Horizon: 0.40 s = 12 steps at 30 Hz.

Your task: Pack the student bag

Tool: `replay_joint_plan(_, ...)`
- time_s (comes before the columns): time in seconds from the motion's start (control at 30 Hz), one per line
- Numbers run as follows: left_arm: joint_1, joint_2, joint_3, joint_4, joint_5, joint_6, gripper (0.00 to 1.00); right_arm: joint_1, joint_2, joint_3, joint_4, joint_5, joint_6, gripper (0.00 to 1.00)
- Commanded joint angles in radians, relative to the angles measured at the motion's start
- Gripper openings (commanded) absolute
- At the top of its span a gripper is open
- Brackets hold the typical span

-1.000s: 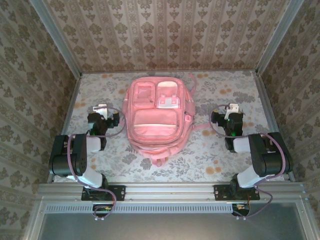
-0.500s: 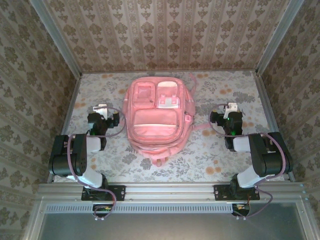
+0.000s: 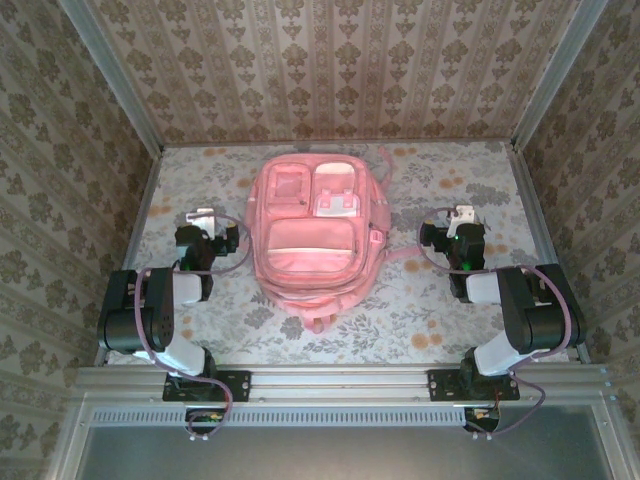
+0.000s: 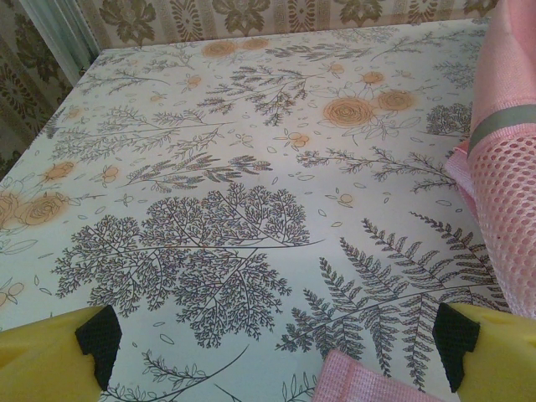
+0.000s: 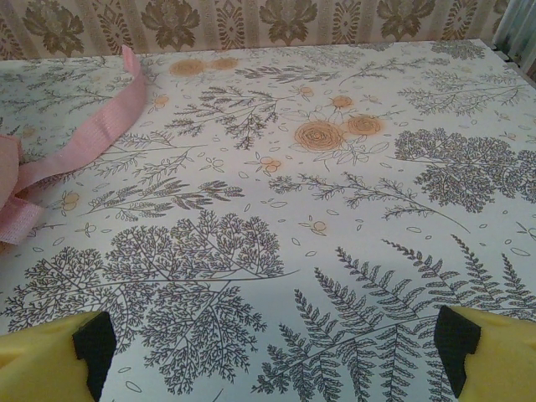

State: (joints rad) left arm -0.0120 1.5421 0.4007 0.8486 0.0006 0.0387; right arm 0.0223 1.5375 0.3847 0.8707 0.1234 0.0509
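Student bag (image 3: 312,240) lies flat on your desk (image 3: 440,300). Left end effector (image 3: 205,218) and right end effector (image 3: 462,217) flank it on either side, both spread wide.

No lettering, brand, number or sign can be read in any view. The large soft pink fabric backpack (image 3: 310,250) has a pale panel (image 3: 336,205) near its top, too small to tell whether it bears any print.

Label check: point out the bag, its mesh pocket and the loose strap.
bag (image 3: 310,250), top view, front pocket panel.
mesh pocket (image 4: 511,209), left wrist view, pink netting.
strap (image 5: 94,138), right wrist view, middle of the band.
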Motion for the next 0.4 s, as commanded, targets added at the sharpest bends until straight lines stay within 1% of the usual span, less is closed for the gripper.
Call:
replay_joint_plan(0.0,-0.003,-0.005,0.009,0.0,0.006,0.019,1.0,0.005,-0.009,0.018,-0.007,-0.01,-0.015,1.0)
replay_joint_plan(0.37,-0.003,-0.004,0.009,-0.001,0.006,0.019,1.0,0.005,-0.01,0.017,-0.007,-0.01,-0.015,1.0)
